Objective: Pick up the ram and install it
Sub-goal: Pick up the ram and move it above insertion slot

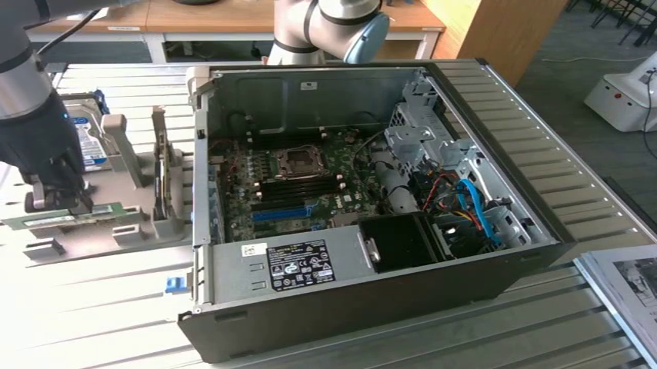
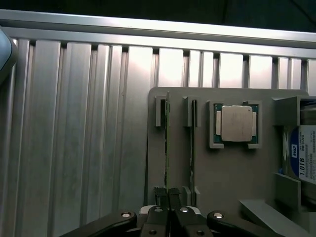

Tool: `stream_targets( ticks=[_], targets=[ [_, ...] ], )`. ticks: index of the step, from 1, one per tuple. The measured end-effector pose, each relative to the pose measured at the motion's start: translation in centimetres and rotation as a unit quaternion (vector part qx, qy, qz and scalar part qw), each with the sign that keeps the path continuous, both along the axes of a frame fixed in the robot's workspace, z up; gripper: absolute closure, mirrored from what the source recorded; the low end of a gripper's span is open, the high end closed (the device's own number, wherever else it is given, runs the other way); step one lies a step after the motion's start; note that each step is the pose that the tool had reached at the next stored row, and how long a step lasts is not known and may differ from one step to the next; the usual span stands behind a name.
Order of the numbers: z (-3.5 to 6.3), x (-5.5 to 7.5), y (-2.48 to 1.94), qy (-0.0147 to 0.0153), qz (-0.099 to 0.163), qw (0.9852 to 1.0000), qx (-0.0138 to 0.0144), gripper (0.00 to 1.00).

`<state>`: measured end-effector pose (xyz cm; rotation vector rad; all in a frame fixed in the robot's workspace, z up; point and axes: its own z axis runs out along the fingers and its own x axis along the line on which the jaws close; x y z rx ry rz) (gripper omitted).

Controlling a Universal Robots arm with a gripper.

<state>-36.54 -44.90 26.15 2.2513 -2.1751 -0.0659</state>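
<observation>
The ram point(image 1: 60, 220) is a thin green stick held on edge above its empty slot in the grey holder point(image 1: 123, 231) at the exterior view's left. In the wrist view the ram point(image 2: 167, 143) shows edge-on as a narrow line. My gripper point(image 2: 168, 197) is shut around its middle, fingers point(image 2: 160, 195) pressed to both sides. In the exterior view my gripper point(image 1: 72, 201) reaches down onto the stick. The motherboard's black slots point(image 1: 304, 185) lie inside the open computer case point(image 1: 339, 300).
A processor chip point(image 2: 237, 123), a hard drive point(image 2: 300, 158) and another thin board point(image 2: 193, 128) sit on the same holder. A taller card point(image 1: 161, 173) stands upright between the ram and the case. A second robot arm point(image 1: 328, 31) is behind the case.
</observation>
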Motion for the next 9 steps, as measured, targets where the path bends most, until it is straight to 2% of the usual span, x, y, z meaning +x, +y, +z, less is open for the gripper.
stream_targets(
  ticks=[9],
  targets=[
    [1.68, 0.0, 0.00, 0.0006, 0.000, 1.0000, 0.0000, 0.89]
  ],
)
